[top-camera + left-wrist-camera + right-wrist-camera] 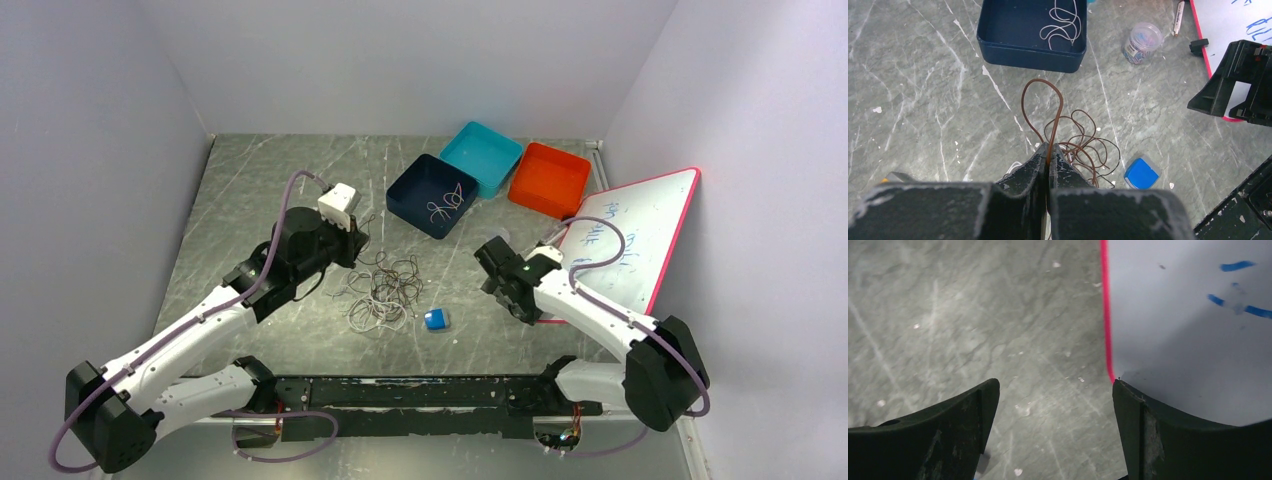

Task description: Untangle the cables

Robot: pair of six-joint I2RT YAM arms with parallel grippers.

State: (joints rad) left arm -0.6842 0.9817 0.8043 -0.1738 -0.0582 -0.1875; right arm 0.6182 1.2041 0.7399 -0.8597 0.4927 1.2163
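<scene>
Just short of the navy tray [412, 198], the left gripper [1048, 150] pinches a brown cable [1061, 102] from the unsorted tangle [385, 290]; one pale cable [1063, 25] lies inside the tray, and the right gripper [1055, 385] gapes empty.

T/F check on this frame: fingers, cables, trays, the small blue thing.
1. The left fingers are shut on a thin brown cable. True.
2. The right fingers hold a cable. False: they are open and empty, above the grey table and the edge of the pink-edged whiteboard.
3. A whitish cable lies in the dark blue square tray. True.
4. The orange square tray holds a cable. False: no cable shows in the orange square tray.
5. The small blue block sits in the teal tray. False: the small blue block lies on the table beside the tangled cable pile.
</scene>
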